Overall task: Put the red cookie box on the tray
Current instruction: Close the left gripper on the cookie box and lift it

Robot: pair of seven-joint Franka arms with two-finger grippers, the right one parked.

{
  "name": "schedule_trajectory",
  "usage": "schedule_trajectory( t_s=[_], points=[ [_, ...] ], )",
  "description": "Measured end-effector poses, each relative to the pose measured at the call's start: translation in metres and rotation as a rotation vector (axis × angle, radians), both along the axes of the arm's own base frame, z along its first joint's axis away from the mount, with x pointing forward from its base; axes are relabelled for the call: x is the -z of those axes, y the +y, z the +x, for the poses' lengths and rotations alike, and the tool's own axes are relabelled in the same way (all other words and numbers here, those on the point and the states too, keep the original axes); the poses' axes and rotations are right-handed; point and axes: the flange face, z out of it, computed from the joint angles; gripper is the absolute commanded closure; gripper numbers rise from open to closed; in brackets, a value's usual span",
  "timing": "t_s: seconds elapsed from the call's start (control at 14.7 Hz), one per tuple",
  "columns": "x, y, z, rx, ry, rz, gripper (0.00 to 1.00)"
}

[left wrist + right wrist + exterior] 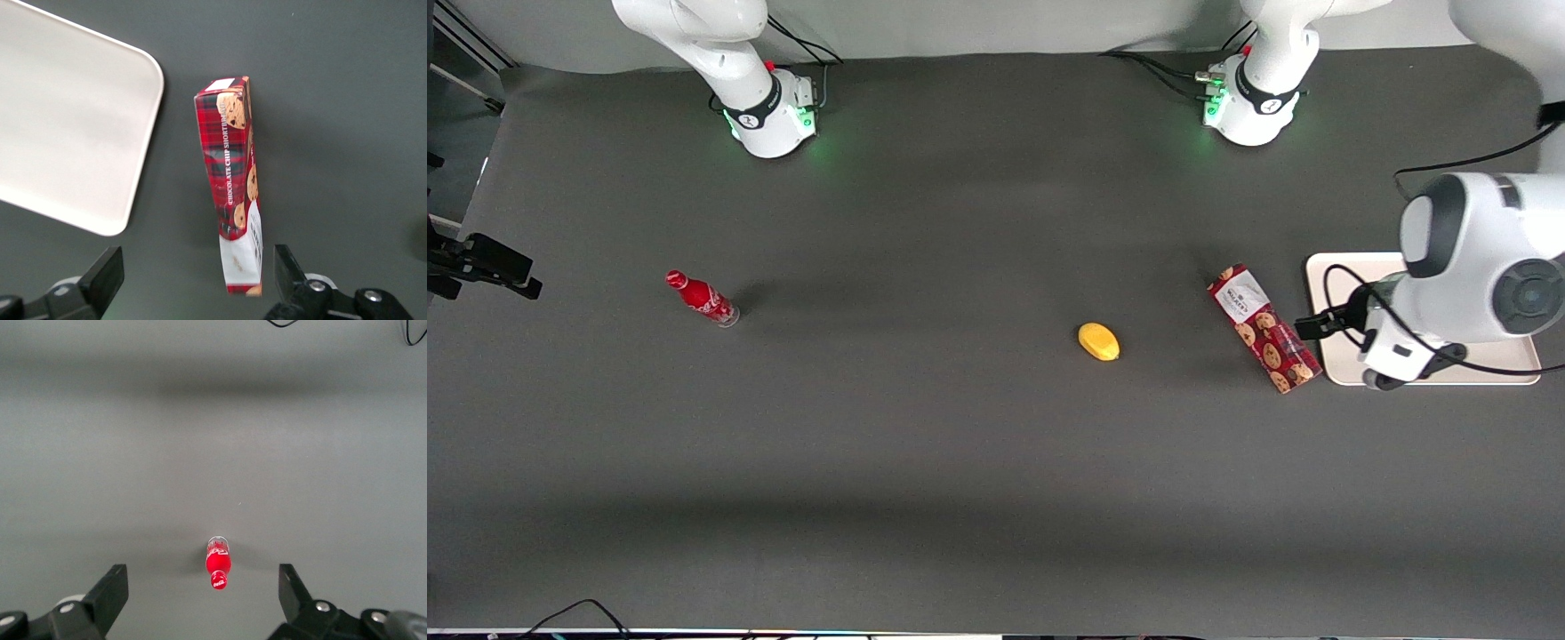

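From the front, the red cookie box (1264, 329) lies flat on the dark table (925, 462), just beside the cream tray (1343, 267), not on it; a yellow lemon-like fruit (1098, 341) sits nearby, a red soda bottle (702, 299) well off toward the parked arm's end. In the left wrist view, the gripper (193, 277) hangs above the box (230, 180), fingers spread wide, holding nothing, the tray (73, 127) alongside

I saw a dark grey mat (925, 462) filling the frame, a pale wall strip (978, 22) along the top edge, soft shadow bands crossing the surface.
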Motion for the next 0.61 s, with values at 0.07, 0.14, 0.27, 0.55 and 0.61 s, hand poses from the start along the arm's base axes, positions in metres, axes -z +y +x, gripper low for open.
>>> schedule_trajectory(
  t_s=[0.07, 0.14, 0.27, 0.55, 0.61],
  points=[
    [0.022, -0.003, -0.009, 0.002, -0.016, -0.003, 0.0],
    [0.044, -0.007, -0.019, 0.007, -0.036, -0.006, 0.0],
    [0.081, -0.013, -0.04, 0.011, -0.08, -0.011, 0.0],
    [0.12, -0.018, -0.07, 0.017, -0.158, -0.021, 1.0],
    [0.122, -0.019, -0.073, 0.017, -0.164, -0.022, 1.0]
  ],
)
